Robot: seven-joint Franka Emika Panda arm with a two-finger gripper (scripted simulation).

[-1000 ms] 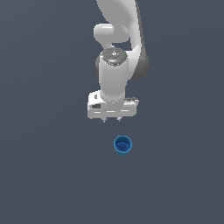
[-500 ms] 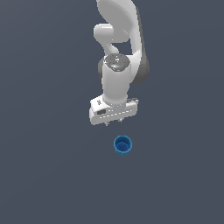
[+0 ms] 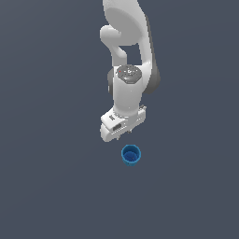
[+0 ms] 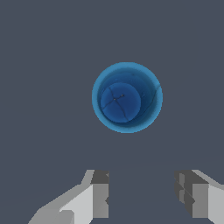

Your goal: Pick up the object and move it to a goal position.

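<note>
The cup (image 3: 131, 155) looks like smooth, hard plastic in a bright blue, with a faint sheen along its rim; in the wrist view its hollow inside (image 4: 121, 103) is a darker blue, and thin dark lines cross the floor of it like hairline marks on an otherwise even surface. The arm (image 3: 127, 91) has a smooth white shell with a soft satin finish, like moulded plastic, and darker grey sections at its joints. The claw (image 4: 144, 195) is the same smooth white, its fingers (image 4: 98, 194) showing flat, matt grey inner faces. The table (image 3: 51, 186) is a uniform dark grey-blue, fully matt, with no grain or texture visible.
</note>
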